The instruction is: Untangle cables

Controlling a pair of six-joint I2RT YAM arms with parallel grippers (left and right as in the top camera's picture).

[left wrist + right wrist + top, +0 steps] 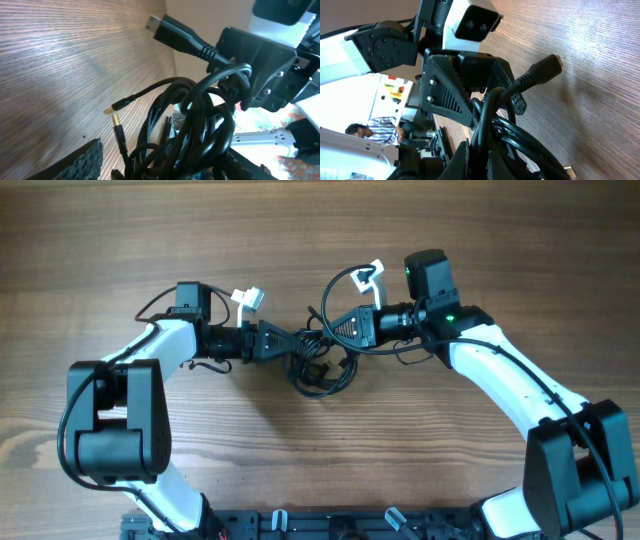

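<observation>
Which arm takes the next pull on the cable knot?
Left, probably. The left fingers stand open around the cables, free to pick a strand; the right fingers are shut on them and can anchor.

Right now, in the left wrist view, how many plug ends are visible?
3: large plug at top; upper gold-tipped plug and lower gold-tipped plug left of the cables. More may be hidden inside.

Surfaces noted: table (100, 260) is wood, matt, with a fine straight grain. The cables (318, 368) have a smooth black sheath with slight gloss; one plug tip (115, 120) is shiny gold-coloured metal. The left gripper (288, 342) is matt black ribbed plastic, its pad (86, 159) rough and knobbly. The arm shells (500, 375) are smooth, glossy white plastic.
</observation>
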